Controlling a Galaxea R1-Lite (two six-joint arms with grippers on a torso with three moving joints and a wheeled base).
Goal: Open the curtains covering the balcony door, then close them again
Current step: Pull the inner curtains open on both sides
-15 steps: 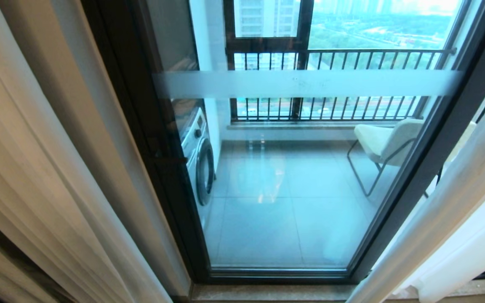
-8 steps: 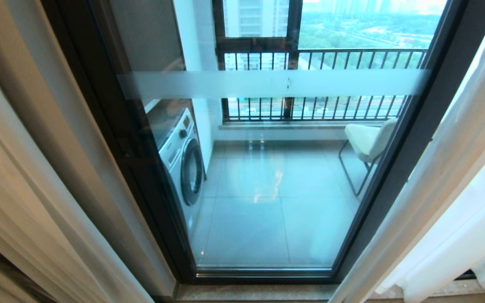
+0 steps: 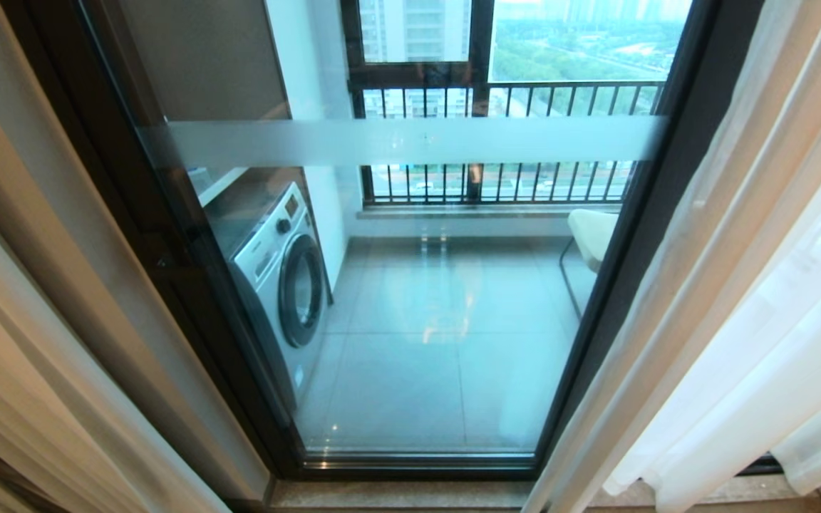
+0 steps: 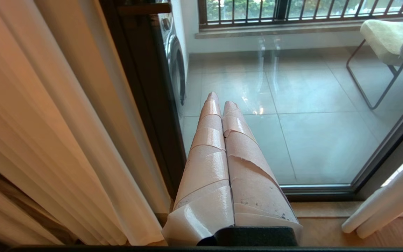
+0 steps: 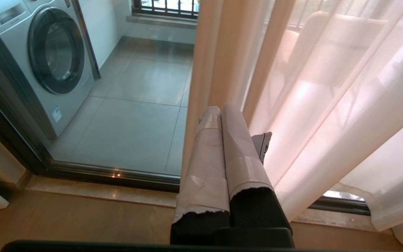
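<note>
Compared with the earlier head views, the whole scene is displaced toward the robot's left: the door frame's right upright sits further left and more sheer curtain fills the right side. This is read as camera travel, not movement of the fabric.

The door (image 3: 417, 299) is uncovered across its centre pane. The curtains (image 3: 760, 313) are gathered to the right of the door's right upright, hanging in long vertical folds to the sill. Beige drapes (image 3: 40, 342) are bunched to the left of the door.

The right gripper (image 5: 220, 108) is fully closed, with nothing held between the 2 taped fingers. In the right wrist view its tip appears just beside, possibly touching, the leading fold of the curtains; contact cannot be confirmed. The left gripper (image 4: 218, 99) is likewise closed and empty, pointed at the bare glass, with the drapes beside it and the sheer curtains well apart.

The right arm is judged the nearer. The fold's long axis runs vertically, so the jaws would need to be opened and closed across that fold before it is drawn leftward over the door.
</note>
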